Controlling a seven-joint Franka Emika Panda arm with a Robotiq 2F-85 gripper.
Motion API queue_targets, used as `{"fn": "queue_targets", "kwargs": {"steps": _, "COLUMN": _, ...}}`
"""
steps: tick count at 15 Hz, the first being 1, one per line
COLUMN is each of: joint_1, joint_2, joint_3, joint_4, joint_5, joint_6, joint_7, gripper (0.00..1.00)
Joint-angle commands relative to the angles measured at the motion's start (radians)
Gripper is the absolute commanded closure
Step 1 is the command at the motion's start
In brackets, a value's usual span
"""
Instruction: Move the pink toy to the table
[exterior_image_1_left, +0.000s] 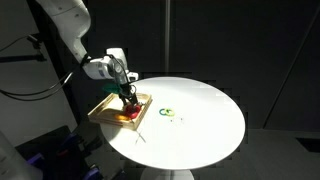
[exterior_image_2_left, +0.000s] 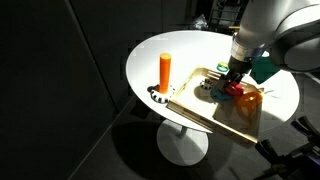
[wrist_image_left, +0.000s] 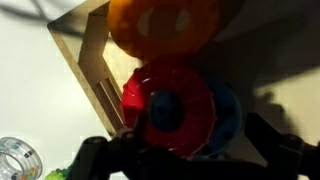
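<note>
The pink toy (wrist_image_left: 168, 105) is a pinkish-red ring lying in the wooden tray (wrist_image_left: 88, 70), on top of a blue piece (wrist_image_left: 230, 118). It also shows in both exterior views (exterior_image_1_left: 129, 113) (exterior_image_2_left: 236, 90). My gripper (wrist_image_left: 185, 152) hangs right above it, open, with one dark finger on each side of the ring. I cannot tell if the fingers touch it. In both exterior views the gripper (exterior_image_1_left: 128, 99) (exterior_image_2_left: 235, 78) is low over the tray. The round white table (exterior_image_1_left: 200, 130) (exterior_image_2_left: 150, 55) carries the tray.
An orange object (wrist_image_left: 175, 25) sits in the tray just beyond the ring. An orange upright peg (exterior_image_2_left: 165, 72) stands at the tray's corner. A green-and-yellow toy (exterior_image_1_left: 168, 113) lies on the table beside the tray. A clear ring (wrist_image_left: 18, 158) lies outside the tray.
</note>
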Motion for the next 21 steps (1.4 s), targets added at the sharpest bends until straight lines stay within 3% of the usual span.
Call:
{"fn": "queue_targets", "kwargs": {"steps": 1, "joint_1": 0.030, "joint_2": 0.051, "joint_3": -0.024, "joint_4": 0.058, "joint_5": 0.032, "joint_6": -0.012, "joint_7": -0.011, "gripper": 0.26}}
{"fn": "queue_targets", "kwargs": {"steps": 9, "joint_1": 0.048, "joint_2": 0.018, "joint_3": -0.038, "joint_4": 0.090, "joint_5": 0.079, "joint_6": -0.071, "joint_7": -0.004, "gripper": 0.90}}
{"fn": "queue_targets", "kwargs": {"steps": 15, "joint_1": 0.044, "joint_2": -0.077, "joint_3": -0.074, "joint_4": 0.071, "joint_5": 0.047, "joint_6": -0.082, "joint_7": 0.027, "gripper": 0.90}}
{"fn": "queue_targets", "kwargs": {"steps": 21, "joint_1": 0.030, "joint_2": -0.092, "joint_3": -0.145, "joint_4": 0.078, "joint_5": -0.041, "joint_6": -0.140, "joint_7": 0.119, "gripper": 0.90}}
